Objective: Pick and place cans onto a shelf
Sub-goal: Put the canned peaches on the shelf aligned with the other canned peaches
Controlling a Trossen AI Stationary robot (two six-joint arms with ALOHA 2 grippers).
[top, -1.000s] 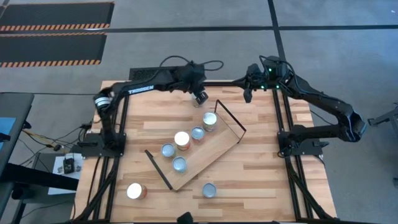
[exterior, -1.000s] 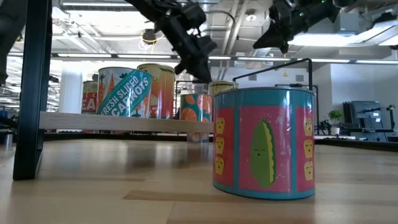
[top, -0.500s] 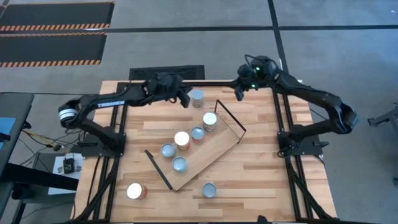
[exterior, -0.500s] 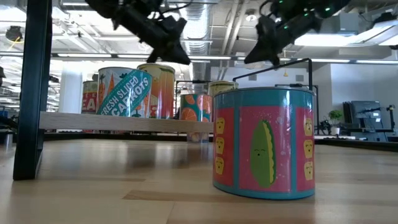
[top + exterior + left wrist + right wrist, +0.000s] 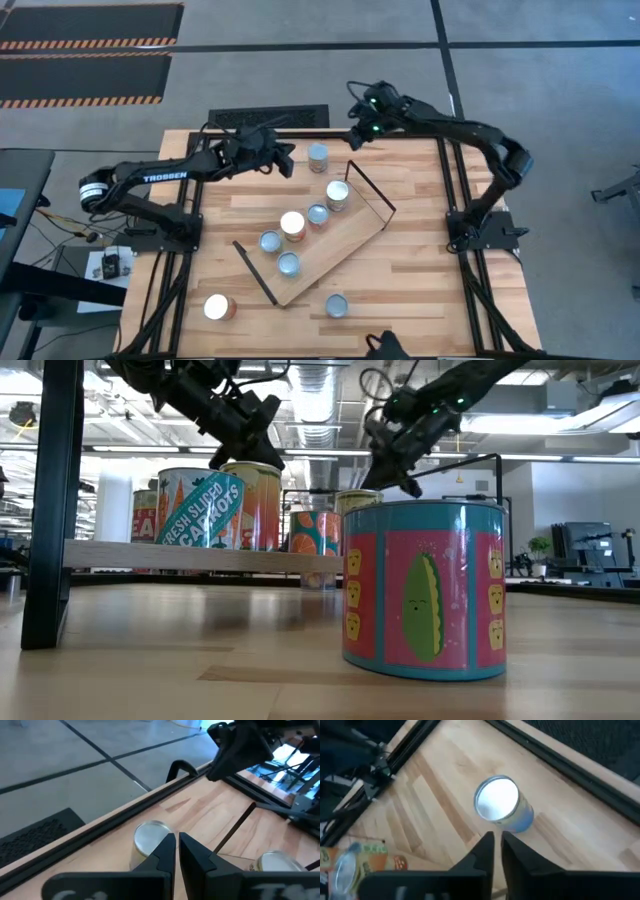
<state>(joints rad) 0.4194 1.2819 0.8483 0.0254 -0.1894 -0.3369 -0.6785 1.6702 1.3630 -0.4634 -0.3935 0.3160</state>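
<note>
A can with a silver top and blue side [image 5: 318, 157] stands on its base on the tabletop near the far edge, off the shelf; it also shows in the left wrist view [image 5: 149, 837] and the right wrist view [image 5: 501, 805]. My left gripper [image 5: 288, 163] is shut and empty just left of it, above the table. My right gripper [image 5: 352, 141] is shut and empty just right of it and a little farther back. The light-wood shelf [image 5: 345, 235] lies slantwise mid-table with several cans standing on it, such as a white-topped one [image 5: 338, 194].
Two more cans stand on the table off the shelf: an orange-sided one [image 5: 218, 307] near left and a teal-and-pink one [image 5: 335, 305] [image 5: 423, 590] at the near edge. The shelf's black wire brackets [image 5: 370, 190] [image 5: 255, 272] stick up at both ends.
My left gripper has drawn back toward the table's left edge from the spot by the far edge, leaving the silver-topped can standing there in the open. My right gripper has swung toward the table's left, closing in on that can.
</note>
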